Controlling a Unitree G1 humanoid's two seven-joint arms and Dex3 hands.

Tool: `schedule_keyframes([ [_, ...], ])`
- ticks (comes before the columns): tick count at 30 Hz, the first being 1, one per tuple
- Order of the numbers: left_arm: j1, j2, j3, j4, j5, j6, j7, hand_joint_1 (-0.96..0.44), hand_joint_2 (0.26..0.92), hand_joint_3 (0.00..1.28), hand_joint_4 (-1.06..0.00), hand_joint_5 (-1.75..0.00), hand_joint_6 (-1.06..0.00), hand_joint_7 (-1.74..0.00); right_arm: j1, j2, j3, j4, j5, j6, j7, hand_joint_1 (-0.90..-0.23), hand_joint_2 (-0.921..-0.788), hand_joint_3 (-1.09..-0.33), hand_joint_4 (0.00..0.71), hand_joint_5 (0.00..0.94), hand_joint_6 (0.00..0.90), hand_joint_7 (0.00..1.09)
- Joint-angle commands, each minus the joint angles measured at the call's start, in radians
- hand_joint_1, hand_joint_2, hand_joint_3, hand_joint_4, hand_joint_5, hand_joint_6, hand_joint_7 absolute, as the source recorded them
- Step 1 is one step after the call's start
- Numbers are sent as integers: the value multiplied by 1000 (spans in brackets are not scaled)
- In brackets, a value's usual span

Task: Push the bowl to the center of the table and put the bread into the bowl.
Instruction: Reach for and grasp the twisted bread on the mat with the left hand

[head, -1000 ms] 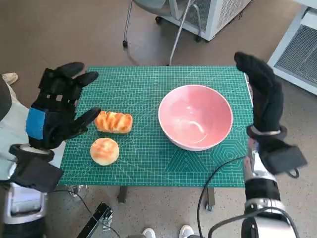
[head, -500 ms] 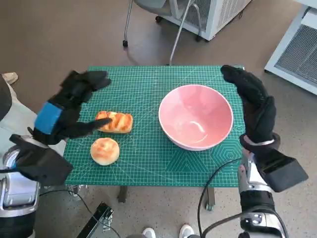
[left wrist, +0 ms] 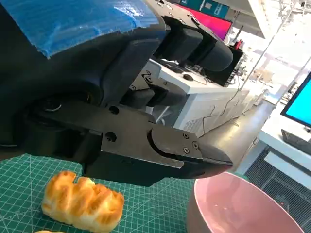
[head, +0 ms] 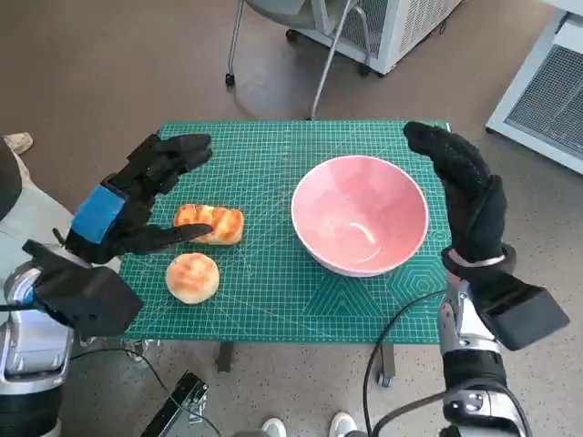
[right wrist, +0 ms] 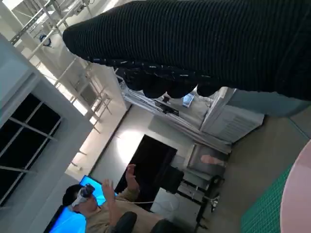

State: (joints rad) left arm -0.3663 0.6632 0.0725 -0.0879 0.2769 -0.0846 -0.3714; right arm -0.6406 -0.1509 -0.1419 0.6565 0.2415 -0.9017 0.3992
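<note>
A pink bowl (head: 360, 214) stands on the green mat (head: 273, 273), right of the middle; its rim (left wrist: 243, 204) shows in the left wrist view. A long ridged bread (head: 209, 223) lies left of the middle, seen also as the bread (left wrist: 82, 201) under my left hand. A round bun (head: 192, 277) lies nearer the front edge. My left hand (head: 137, 196) hovers open over the long bread's left end, fingers spread, thumb tip near the loaf. My right hand (head: 465, 191), gloved, stands open and upright just right of the bowl.
A chair base with castors (head: 301, 55) and a white cabinet (head: 392, 27) stand beyond the table's far edge. A black cable (head: 401, 319) runs over the mat's front right corner. A person (right wrist: 104, 204) with raised hands shows in the right wrist view.
My left hand has come down a little over the long bread. My right hand has moved only slightly at the bowl's side. Bowl and breads have not moved.
</note>
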Motion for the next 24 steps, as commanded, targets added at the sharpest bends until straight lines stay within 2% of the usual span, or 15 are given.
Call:
schedule_keyframes([
  [1, -49, 52, -70, 37, 99, 79, -53, -98, 875, 3, -228, -128, -275, -334, 23, 21, 7, 6, 5, 11, 6, -574, -921, -701, 348, 18, 64, 820],
  [6, -123, 98, -166, 50, 228, 217, -164, -70, 846, 1, -165, -18, -297, -144, 25, 28, 9, 2, -5, 8, -1, -561, -921, -704, 348, 17, 64, 819],
  [11, -201, 94, -254, 89, 333, 288, -222, -49, 819, 0, -113, -3, -279, -79, 19, 27, 7, 12, -11, 6, -4, -553, -921, -705, 349, 17, 60, 818],
  [24, -344, 16, -431, 355, 486, 240, -177, -13, 799, 0, -140, -11, -332, -54, 19, 29, 3, 17, -3, 4, 2, -551, -921, -704, 350, 16, 54, 821],
])
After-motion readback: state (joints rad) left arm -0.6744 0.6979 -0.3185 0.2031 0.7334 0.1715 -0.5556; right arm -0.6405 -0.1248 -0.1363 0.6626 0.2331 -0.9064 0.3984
